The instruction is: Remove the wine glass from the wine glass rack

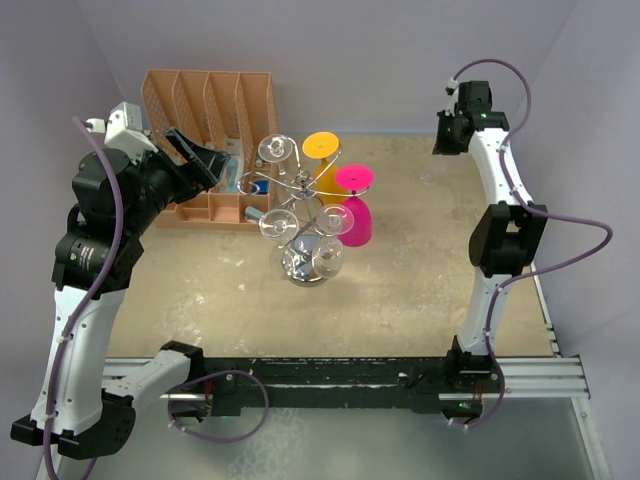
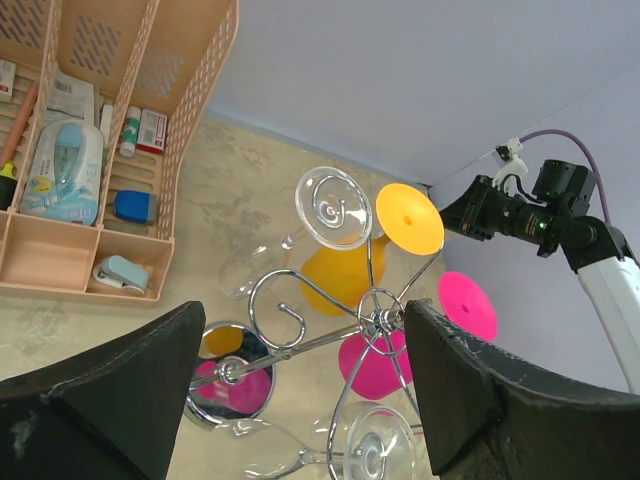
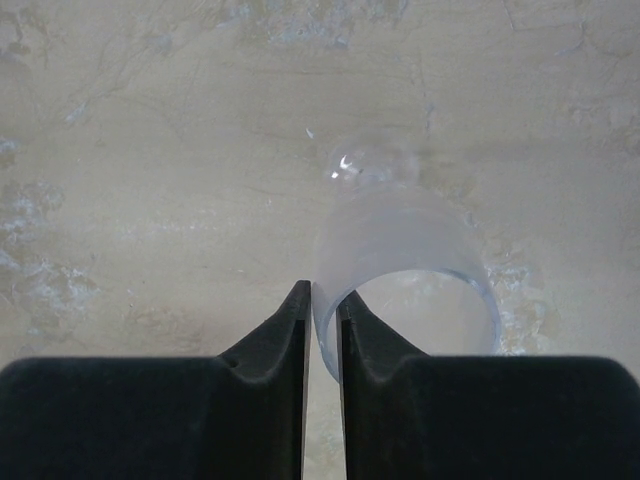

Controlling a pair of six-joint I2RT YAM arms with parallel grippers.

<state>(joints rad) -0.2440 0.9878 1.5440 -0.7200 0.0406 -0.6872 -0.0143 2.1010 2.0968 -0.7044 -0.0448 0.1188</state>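
The wine glass rack (image 1: 300, 215), silver wire with curled arms on a round chrome base, stands mid-table. Clear (image 1: 275, 150), orange (image 1: 322, 146) and pink (image 1: 357, 220) glasses hang on it. My left gripper (image 1: 205, 160) is open and empty, raised left of the rack by the organizer. In the left wrist view the rack's hub (image 2: 375, 320) and a hanging clear glass (image 2: 330, 205) show between my open fingers (image 2: 300, 400). My right gripper (image 1: 442, 142) is at the far right. In the right wrist view it (image 3: 322, 300) is slightly open by the rim of a clear wine glass (image 3: 400, 250) on the table.
An orange slotted file organizer (image 1: 205, 110) with small items stands at the back left, close behind my left gripper. The tan tabletop (image 1: 420, 280) lies between purple walls. The black rail (image 1: 330, 375) with the arm bases runs along the near edge.
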